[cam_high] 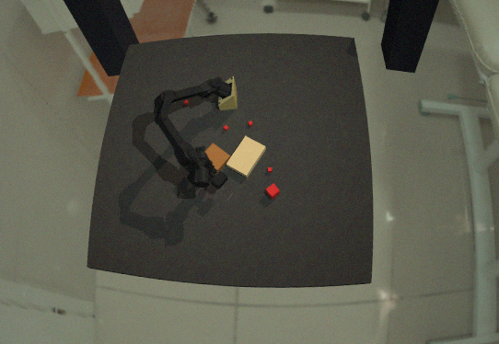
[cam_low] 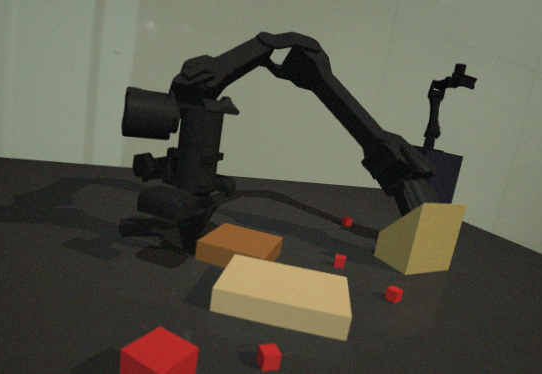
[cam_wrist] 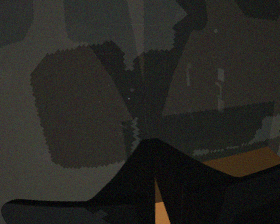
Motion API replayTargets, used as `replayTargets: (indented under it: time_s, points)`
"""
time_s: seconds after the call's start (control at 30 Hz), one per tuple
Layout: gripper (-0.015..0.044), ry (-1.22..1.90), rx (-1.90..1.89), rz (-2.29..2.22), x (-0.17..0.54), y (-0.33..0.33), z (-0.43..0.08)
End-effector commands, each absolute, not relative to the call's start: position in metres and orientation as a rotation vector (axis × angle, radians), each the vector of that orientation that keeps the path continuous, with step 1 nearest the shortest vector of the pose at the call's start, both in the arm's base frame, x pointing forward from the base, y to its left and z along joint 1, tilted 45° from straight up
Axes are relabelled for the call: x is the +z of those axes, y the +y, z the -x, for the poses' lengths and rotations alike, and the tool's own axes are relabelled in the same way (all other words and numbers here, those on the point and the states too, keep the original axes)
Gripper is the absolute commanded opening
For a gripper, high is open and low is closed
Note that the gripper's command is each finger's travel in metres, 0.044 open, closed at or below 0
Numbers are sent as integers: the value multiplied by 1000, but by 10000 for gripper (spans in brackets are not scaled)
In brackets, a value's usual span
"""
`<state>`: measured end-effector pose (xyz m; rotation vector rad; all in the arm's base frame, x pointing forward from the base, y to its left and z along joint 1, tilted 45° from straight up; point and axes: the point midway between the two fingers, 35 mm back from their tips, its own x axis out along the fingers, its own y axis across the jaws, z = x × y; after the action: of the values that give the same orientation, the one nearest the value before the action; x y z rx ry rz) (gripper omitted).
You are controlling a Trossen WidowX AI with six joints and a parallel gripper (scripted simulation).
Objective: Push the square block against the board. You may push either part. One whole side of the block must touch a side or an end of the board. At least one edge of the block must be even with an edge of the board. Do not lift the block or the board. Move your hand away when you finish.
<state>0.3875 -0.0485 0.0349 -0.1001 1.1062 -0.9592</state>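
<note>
The orange-brown square block [cam_high: 216, 155] lies flat on the dark table, with the longer cream board [cam_high: 246, 155] right beside it. Their facing sides run close together; I cannot tell whether they touch. In the exterior view the block [cam_low: 239, 244] sits just behind the board [cam_low: 282, 295]. My gripper [cam_high: 219, 179] [cam_low: 187, 245] is shut and empty, low at the table by the block's near-left side. In the wrist view the shut fingers [cam_wrist: 155, 192] fill the bottom, with a strip of the orange block [cam_wrist: 257, 159] showing past them.
A yellowish wedge [cam_high: 228, 96] stands at the arm's base. A larger red cube [cam_high: 272, 190] lies beyond the board's long side, away from the block. Small red cubes [cam_high: 226, 127] [cam_high: 249, 122] [cam_high: 269, 169] are scattered around the board. The table edges are far off.
</note>
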Motion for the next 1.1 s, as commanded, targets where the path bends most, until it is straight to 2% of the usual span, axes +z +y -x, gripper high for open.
replayTargets:
  time_s: [0.0,1.07]
  points:
    - [0,1104,-960,99,32,-46,-384]
    - [0,1107,-958,98,16,-33,-361]
